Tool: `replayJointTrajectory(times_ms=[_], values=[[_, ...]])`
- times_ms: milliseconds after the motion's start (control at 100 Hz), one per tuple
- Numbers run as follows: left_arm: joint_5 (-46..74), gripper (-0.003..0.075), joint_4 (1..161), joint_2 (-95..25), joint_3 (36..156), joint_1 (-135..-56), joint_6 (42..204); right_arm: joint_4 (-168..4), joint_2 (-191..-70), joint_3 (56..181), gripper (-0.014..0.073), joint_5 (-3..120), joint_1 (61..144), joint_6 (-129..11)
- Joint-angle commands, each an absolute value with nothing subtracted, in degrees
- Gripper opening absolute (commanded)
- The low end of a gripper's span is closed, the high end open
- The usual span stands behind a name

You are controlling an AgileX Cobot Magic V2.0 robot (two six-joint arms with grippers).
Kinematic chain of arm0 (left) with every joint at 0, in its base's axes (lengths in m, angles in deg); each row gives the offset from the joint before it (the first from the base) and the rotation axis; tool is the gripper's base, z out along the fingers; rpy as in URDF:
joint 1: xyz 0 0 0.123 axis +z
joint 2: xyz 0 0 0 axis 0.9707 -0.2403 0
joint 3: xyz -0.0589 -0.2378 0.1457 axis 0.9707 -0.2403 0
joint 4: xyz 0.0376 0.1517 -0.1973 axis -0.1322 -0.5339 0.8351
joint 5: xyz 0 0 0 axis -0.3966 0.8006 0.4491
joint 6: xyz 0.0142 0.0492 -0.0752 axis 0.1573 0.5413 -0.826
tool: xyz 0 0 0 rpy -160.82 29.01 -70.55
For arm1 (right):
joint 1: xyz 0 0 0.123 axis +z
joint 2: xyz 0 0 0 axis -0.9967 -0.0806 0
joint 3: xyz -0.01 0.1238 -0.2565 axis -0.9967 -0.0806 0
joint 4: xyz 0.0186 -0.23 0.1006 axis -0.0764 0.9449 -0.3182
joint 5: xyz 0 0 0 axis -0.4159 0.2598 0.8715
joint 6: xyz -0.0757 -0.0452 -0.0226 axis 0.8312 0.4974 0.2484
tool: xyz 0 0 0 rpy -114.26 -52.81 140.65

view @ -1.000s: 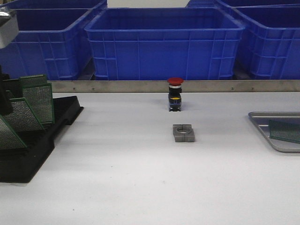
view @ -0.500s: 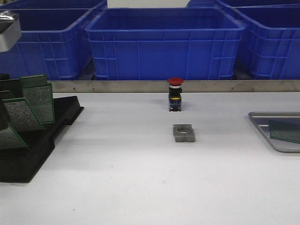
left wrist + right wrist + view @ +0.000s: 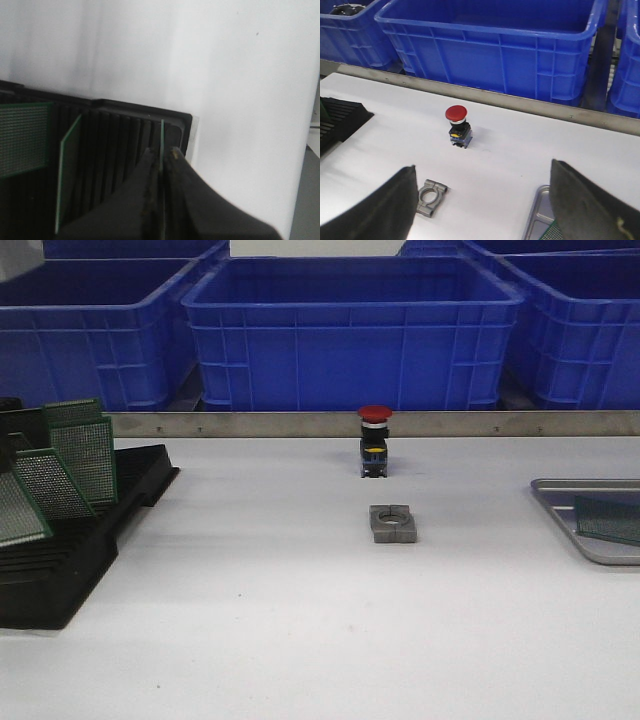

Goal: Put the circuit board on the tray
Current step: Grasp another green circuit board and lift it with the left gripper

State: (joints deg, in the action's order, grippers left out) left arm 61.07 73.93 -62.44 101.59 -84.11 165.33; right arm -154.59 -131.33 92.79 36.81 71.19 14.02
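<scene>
Left fingers [image 3: 161,165] pinch a circuit board [image 3: 162,134] edge-on above the black slotted rack [image 3: 115,135]; right fingers [image 3: 485,200] spread wide over the bench [image 3: 300,620].

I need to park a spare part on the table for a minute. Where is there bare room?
The widest bare patch is the near table, in front of the grey clamp. Also free: between the black rack and the clamp, and between the clamp and the tray. The rack is crowded with boards; the tray holds one.
</scene>
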Motion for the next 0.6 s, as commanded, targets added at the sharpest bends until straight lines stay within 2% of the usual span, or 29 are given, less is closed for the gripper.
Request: replayJointTrajectory(times_ms=[0,180,300,590], values=[[63.0,-0.002,79.8,-59.6,105.5,-84.9,164.6,-156.6,-130.2,94.1,0.0556,30.7,71.1,17.1],[62.3,-0.002,94.5,-59.5,107.3,-88.6,165.0,-156.6,-130.2,94.1,0.0556,27.6,74.8,21.4],[61.8,-0.002,103.0,-59.5,107.3,-91.7,165.6,-154.2,-130.2,94.1,0.0556,27.5,80.6,26.2],[61.9,-0.002,108.6,-59.5,107.3,-100.0,168.0,-153.2,-130.3,94.1,0.0556,28.2,95.9,28.9]])
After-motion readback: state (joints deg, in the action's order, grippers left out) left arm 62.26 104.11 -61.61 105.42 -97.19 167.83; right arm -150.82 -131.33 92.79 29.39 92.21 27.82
